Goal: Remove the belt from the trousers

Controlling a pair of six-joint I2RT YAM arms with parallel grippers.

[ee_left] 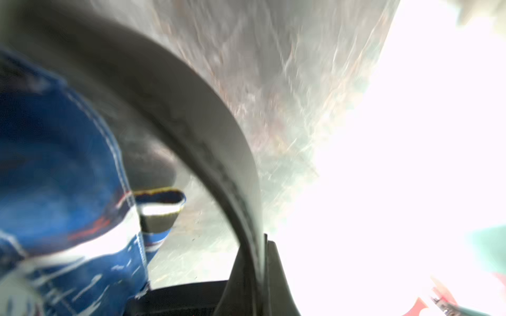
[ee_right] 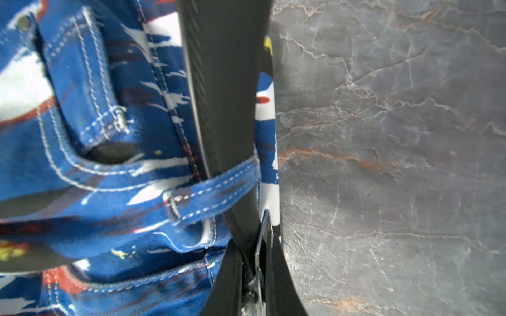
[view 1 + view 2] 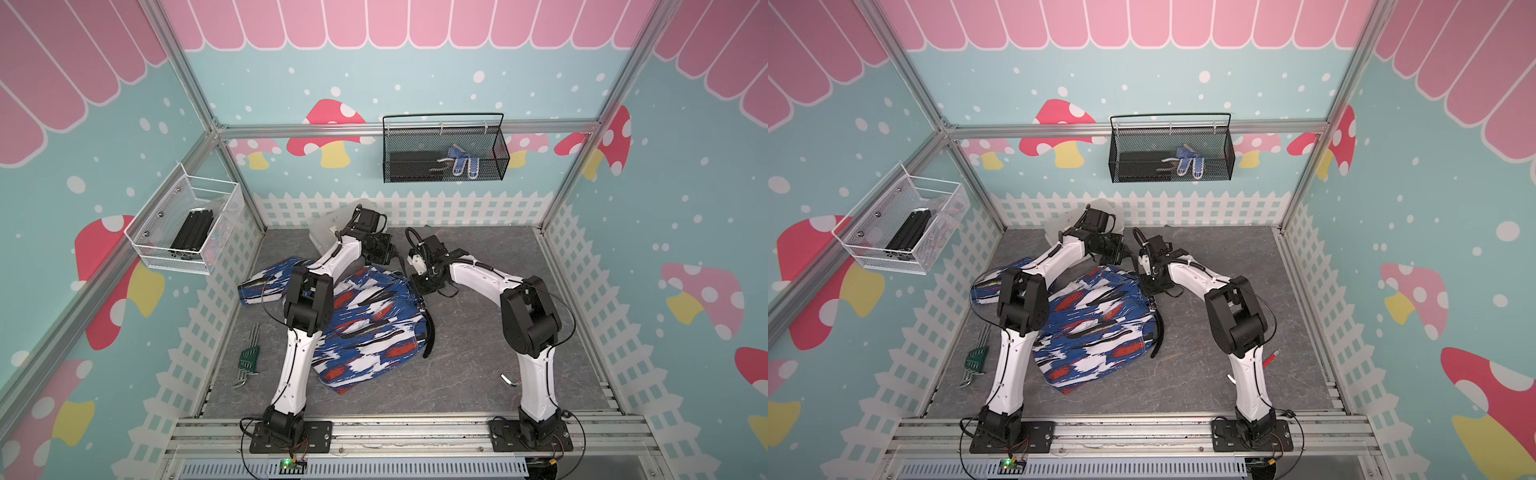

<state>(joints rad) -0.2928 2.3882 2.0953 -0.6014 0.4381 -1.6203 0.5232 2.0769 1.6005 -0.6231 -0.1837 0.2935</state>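
Observation:
The trousers (image 3: 365, 332) (image 3: 1092, 328), printed blue, white and red, lie crumpled in the middle of the grey table. The black belt (image 3: 430, 336) (image 3: 1158, 336) runs along their right-hand waist edge, with its loose end on the table. In the left wrist view the belt (image 1: 208, 136) arcs away from the waistband (image 1: 68, 164), and my left gripper (image 1: 264, 240) is shut on it. In the right wrist view the belt (image 2: 224, 95) passes under a belt loop (image 2: 216, 191). My right gripper (image 2: 254, 243) is shut on the belt at its metal buckle (image 2: 261, 240). Both grippers (image 3: 384, 259) (image 3: 422, 286) sit close together at the far end of the waist.
A green hex key set (image 3: 248, 359) lies left of the left arm. A loose hex key (image 3: 509, 380) lies by the right arm. A white plastic container (image 3: 328, 232) stands at the back. A white basket (image 3: 187, 224) and a black one (image 3: 444, 153) hang on the walls.

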